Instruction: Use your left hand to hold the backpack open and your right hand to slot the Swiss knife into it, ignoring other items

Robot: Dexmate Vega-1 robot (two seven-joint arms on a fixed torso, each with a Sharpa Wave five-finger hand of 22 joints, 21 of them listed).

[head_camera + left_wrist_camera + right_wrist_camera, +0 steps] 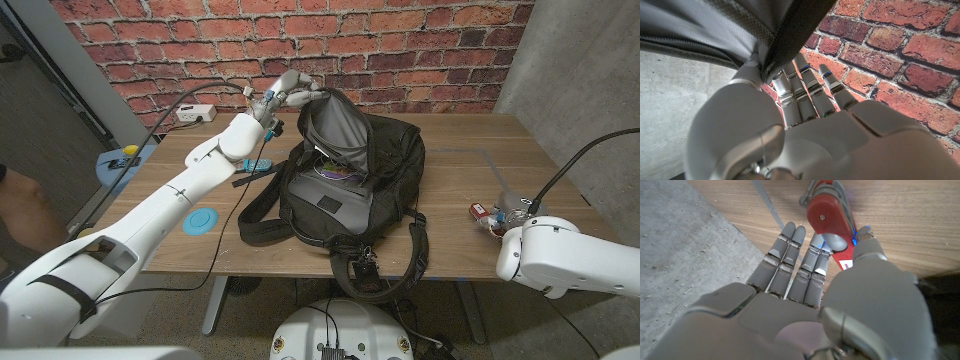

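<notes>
left hand (285, 92): raised at the back of the black fabric backpack (350, 175), fingers (810, 90) pinching the upper edge of the flap, mouth held open
backpack: mid wooden table (460, 230), straps trailing toward the front edge
right hand (805, 295): near the table's right edge, fingers straight and close together, tips touching the red Swiss knife (832, 217); knife gripped between thumb and fingers
Swiss knife: lying on the table, well apart from the backpack
other: round blue disc (201, 220) on the table's left

One black backpack (350, 170) sits on the one wooden table (470, 160). One red pocket knife (830, 217) lies there too. One blue disc (201, 220), one white power strip (195, 114), and two robot hands, the left hand (285, 92) and the right hand (512, 212), though that one is poorly seen from above.
</notes>
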